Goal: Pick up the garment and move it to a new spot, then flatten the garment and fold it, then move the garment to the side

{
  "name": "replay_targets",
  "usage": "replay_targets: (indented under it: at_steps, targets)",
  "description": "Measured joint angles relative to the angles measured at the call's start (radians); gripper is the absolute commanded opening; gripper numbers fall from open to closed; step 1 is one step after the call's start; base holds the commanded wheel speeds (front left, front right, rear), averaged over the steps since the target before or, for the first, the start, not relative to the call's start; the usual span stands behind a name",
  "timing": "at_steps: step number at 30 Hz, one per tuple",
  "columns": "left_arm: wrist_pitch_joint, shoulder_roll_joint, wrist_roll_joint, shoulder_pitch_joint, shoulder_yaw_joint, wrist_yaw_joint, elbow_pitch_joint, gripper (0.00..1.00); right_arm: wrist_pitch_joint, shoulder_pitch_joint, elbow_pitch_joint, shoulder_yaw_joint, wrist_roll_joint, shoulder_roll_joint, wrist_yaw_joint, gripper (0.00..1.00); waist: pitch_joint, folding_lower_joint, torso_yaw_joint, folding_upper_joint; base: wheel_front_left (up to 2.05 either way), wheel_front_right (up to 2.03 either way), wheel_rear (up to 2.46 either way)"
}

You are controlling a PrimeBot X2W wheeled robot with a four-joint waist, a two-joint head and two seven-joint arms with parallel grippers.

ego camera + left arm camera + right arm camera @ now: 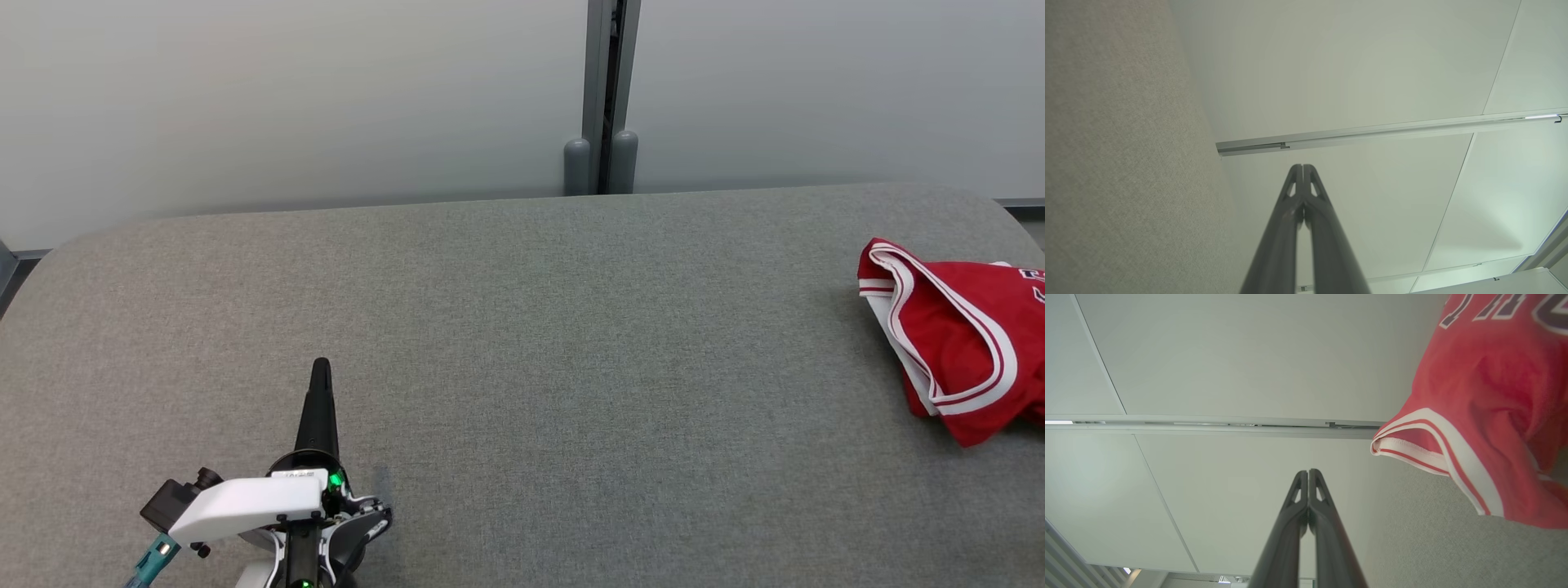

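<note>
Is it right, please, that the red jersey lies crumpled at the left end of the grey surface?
Not quite: the head view shows the red jersey lying crumpled at the right end of the grey surface, not the left.

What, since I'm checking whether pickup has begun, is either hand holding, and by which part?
Nothing. The left hand and right hand are both shut and empty; the red garment lies apart from them on the grey surface.
</note>
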Motion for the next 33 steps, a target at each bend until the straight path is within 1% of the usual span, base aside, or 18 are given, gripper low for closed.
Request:
replay_targets:
  at_steps: [33]
  targets:
    - [0.000,0.000,0.000,0.000,0.000,0.000,0.000,0.00,0.000,0.000,0.000,0.004,0.002,-0.001,0.000,0.00,0.000,0.0001,0.000,0.0000,0.00,0.00,0.00]
